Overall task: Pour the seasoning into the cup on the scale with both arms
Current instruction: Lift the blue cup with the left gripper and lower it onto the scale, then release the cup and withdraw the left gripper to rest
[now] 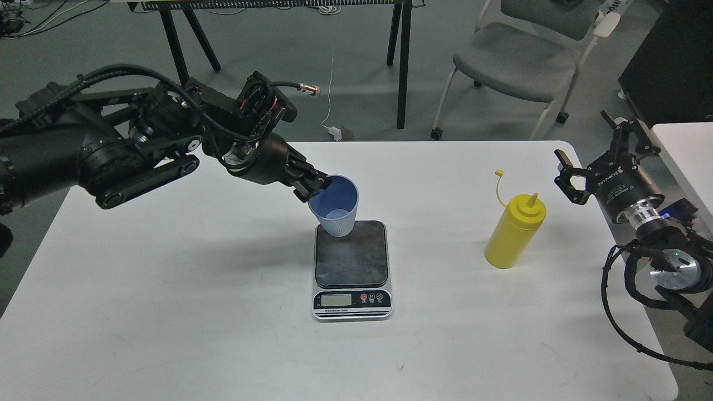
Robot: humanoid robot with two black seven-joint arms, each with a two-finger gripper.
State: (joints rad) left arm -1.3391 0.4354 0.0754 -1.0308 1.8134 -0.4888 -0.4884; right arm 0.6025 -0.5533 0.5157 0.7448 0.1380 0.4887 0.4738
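Note:
My left gripper (313, 186) is shut on the left rim of the light blue ribbed cup (336, 208) and holds it tilted over the far left corner of the scale (351, 269). The scale has a dark platform and a silver base with an LCD, and sits at the table's middle. The yellow seasoning bottle (514, 231) stands upright on the right, its cap hanging off on a tether. My right gripper (596, 155) is open and empty, to the right of the bottle and apart from it.
The white table (167, 312) has a rounded far right corner. Beyond it stand a grey chair (518, 61) and black table legs (404, 61). A second white surface (688, 150) lies at the far right.

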